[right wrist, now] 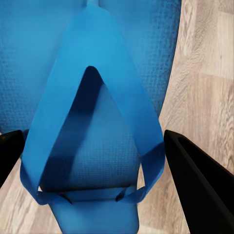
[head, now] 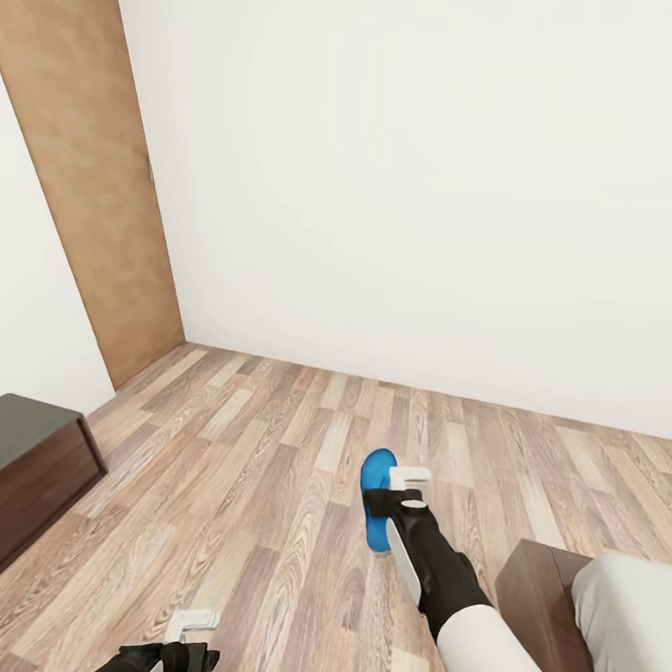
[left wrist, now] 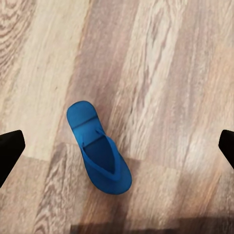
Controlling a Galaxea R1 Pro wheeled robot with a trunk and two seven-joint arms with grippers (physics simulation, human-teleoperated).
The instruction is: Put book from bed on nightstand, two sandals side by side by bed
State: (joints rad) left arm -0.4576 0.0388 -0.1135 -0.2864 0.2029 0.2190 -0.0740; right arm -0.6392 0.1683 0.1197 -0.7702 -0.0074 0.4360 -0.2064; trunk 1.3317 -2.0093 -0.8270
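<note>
One blue sandal (head: 374, 479) sits in my right gripper (head: 390, 498) out over the wood floor, left of the bed's corner (head: 625, 617). In the right wrist view the sandal's thong strap (right wrist: 92, 122) fills the space between the two dark fingers (right wrist: 200, 190), which press against its sides. A second blue sandal (left wrist: 99, 148) lies flat on the planks under my left gripper (left wrist: 119, 146), whose fingers stand wide apart, well clear of it. That left gripper (head: 192, 639) hangs low at the near edge in the head view. The book and the nightstand are out of view.
A long low dark brown cabinet (head: 16, 469) stands against the left wall. A wooden door (head: 98, 159) is in the far left corner. The bed's dark frame (head: 536, 596) juts in at the lower right. White walls close the room ahead.
</note>
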